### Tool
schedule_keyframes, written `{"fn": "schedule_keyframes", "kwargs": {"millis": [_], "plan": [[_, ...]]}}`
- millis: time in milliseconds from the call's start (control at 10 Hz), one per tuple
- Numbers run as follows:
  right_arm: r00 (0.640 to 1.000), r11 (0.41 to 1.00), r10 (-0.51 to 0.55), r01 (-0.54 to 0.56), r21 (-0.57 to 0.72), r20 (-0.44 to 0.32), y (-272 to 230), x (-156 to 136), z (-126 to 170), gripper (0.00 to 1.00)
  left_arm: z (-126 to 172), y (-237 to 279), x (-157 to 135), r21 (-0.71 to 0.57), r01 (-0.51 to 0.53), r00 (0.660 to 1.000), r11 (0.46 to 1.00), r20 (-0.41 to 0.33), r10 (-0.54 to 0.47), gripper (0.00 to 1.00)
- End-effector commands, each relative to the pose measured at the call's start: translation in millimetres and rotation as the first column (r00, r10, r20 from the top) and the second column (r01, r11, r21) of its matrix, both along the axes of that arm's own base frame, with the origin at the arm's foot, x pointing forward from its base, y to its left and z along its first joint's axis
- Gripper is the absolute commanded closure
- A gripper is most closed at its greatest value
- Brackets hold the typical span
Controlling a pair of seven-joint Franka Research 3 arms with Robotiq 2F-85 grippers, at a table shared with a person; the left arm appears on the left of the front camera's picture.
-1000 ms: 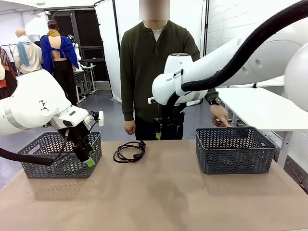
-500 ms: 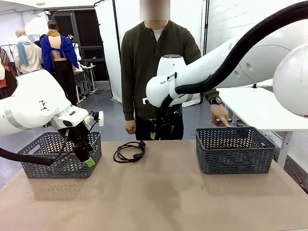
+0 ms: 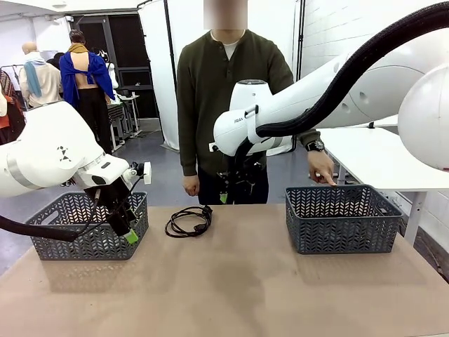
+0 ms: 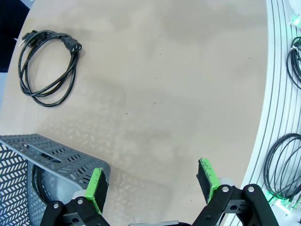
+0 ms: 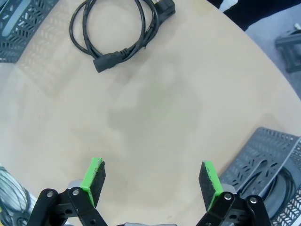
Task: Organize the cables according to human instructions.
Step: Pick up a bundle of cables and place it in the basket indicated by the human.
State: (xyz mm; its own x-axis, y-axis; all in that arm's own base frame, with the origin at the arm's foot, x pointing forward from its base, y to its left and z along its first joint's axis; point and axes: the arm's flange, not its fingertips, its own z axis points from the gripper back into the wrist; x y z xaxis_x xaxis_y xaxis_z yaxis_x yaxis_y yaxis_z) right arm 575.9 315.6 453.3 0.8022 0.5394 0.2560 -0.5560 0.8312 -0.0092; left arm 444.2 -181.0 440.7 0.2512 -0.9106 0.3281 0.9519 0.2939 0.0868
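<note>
One coiled black cable point(image 3: 188, 220) lies on the table just in front of the person, between the two baskets. My right gripper point(image 3: 231, 196) hangs open above and to the right of it. In the right wrist view the cable point(image 5: 117, 33) lies far beyond the gripper point(image 5: 151, 179), whose green pads point(image 5: 94, 175) have nothing between them. My left gripper point(image 3: 126, 232) stands open at the near right corner of the left basket point(image 3: 88, 225). The left wrist view has the cable point(image 4: 47, 66) at the upper left, the open gripper point(image 4: 151, 181) below, and another black cord point(image 4: 38, 183) inside the basket.
A grey basket point(image 3: 340, 217) stands at the right; a black cord point(image 5: 277, 172) lies inside it. The person's hand point(image 3: 321, 168) points down at its far rim. The near half of the table point(image 3: 231, 295) is bare. The table's far edge runs just behind the cable.
My right arm has barely moved, its gripper only a touch nearer the cable on the table. The left arm, the cable and the person's pointing hand have stayed put.
</note>
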Motion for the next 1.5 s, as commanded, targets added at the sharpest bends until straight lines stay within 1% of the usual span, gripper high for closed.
{"fn": "schedule_keyframes", "kwargs": {"millis": [0,100,200,400,600,1000,1300,1400], "plan": [[0.996,0.996,-0.085,0.086,0.028,-0.012,11.2,11.7,-4.5,0.00,2.2,-0.1,0.3,0.003,0.002,1.000,1.000,-0.003,-0.002,0.00],[0.989,0.989,-0.147,0.147,0.017,-0.002,15.5,19.2,-9.3,0.00,2.2,-0.1,0.3,0.003,0.002,1.000,1.000,-0.003,-0.002,0.00],[0.981,0.981,-0.194,0.194,0.023,-0.016,21.8,25.9,-14.3,0.00,2.2,-0.1,0.3,0.003,0.002,1.000,1.000,-0.003,-0.002,0.00],[0.964,0.964,-0.265,0.266,0.016,-0.022,35.5,43.9,-27.2,0.00,2.2,-0.1,0.3,0.003,0.002,1.000,1.000,-0.003,-0.002,0.00],[0.940,0.939,-0.340,0.341,0.038,-0.029,46.6,61.6,-36.0,0.00,2.2,-0.1,0.3,0.003,0.002,1.000,1.000,-0.003,-0.002,0.00],[0.906,0.908,-0.417,0.419,0.017,-0.081,70.9,83.9,-57.7,0.00,2.2,-0.1,0.3,0.003,0.002,1.000,1.000,-0.003,-0.002,0.00],[0.897,0.902,-0.431,0.432,-0.013,-0.097,87.5,92.3,-67.5,0.00,2.2,-0.1,0.3,0.003,0.002,1.000,1.000,-0.003,-0.002,0.00],[0.912,0.915,-0.398,0.402,0.028,-0.102,71.7,76.0,-69.5,0.00,2.2,-0.1,0.3,0.003,0.002,1.000,1.000,-0.003,-0.002,0.00]]}}
